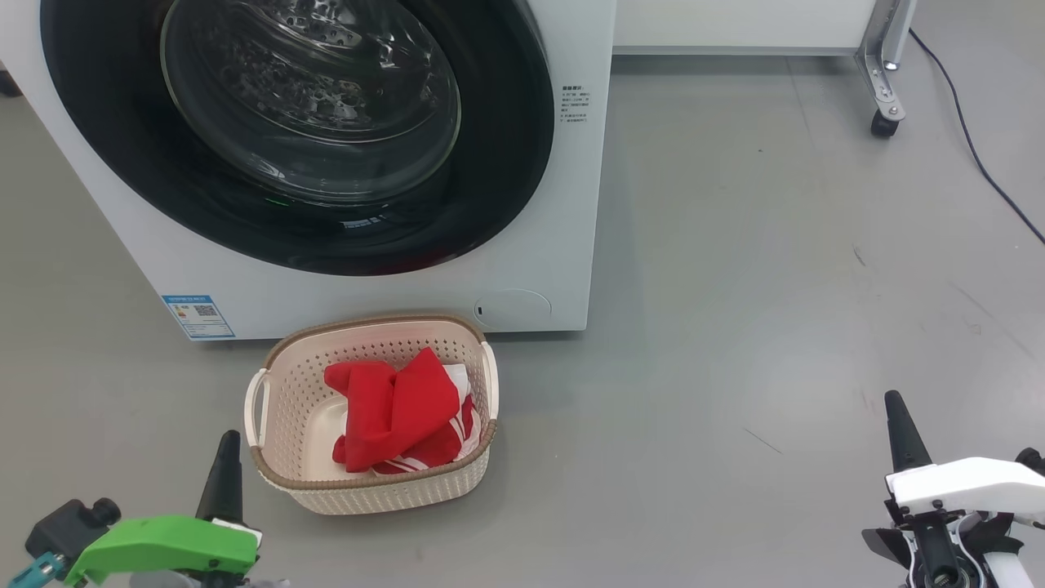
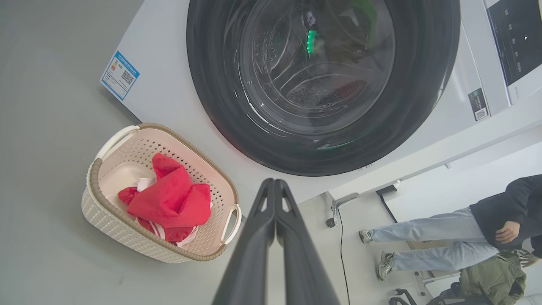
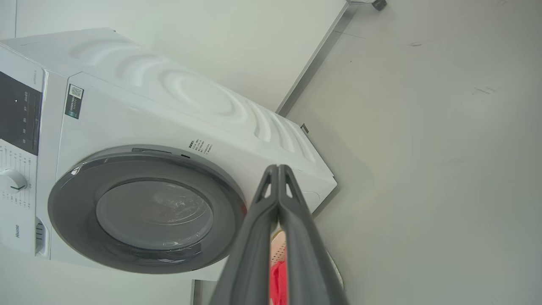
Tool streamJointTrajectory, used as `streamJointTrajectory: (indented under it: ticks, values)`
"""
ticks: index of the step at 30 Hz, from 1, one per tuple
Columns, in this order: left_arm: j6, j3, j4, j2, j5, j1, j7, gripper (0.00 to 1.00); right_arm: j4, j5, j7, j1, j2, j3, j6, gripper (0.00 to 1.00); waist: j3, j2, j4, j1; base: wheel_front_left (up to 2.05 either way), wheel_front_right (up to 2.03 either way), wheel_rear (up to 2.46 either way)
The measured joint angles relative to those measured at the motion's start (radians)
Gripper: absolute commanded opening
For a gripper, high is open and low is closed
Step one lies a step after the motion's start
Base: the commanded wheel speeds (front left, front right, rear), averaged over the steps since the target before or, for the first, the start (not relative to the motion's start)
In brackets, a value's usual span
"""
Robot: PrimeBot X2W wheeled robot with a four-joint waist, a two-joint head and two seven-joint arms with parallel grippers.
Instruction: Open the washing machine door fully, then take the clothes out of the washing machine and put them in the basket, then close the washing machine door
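The white washing machine (image 1: 539,269) (image 2: 169,84) (image 3: 169,110) stands at the upper left, its round black glass door (image 1: 294,122) (image 2: 322,84) (image 3: 144,212) flat against the front, closed. The cream basket (image 1: 277,384) (image 2: 110,220) sits on the floor just in front of it, holding the red clothes (image 1: 400,412) (image 2: 169,199) (image 3: 279,281) with white stripes. My left gripper (image 1: 229,445) (image 2: 274,182) is shut and empty at the lower left, beside the basket. My right gripper (image 1: 895,402) (image 3: 278,168) is shut and empty at the lower right, far from the machine.
A wheeled metal frame leg (image 1: 886,82) and a black cable (image 1: 980,155) lie at the upper right. A person (image 2: 444,241) in jeans and a dark top stands beside the machine in the left wrist view. Bare grey floor (image 1: 775,286) spreads to the right.
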Motion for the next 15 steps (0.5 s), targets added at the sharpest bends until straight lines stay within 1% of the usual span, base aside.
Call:
streamJointTrajectory:
  ticks: [15]
  values:
    - [-0.001,0.036,0.009,0.003,-0.186,-0.013,0.044,0.00,0.022,0.158,0.052,-0.023,0.018,-0.047,0.017,0.00,-0.003,0.0000,0.003,0.0000,0.00,0.00,0.00]
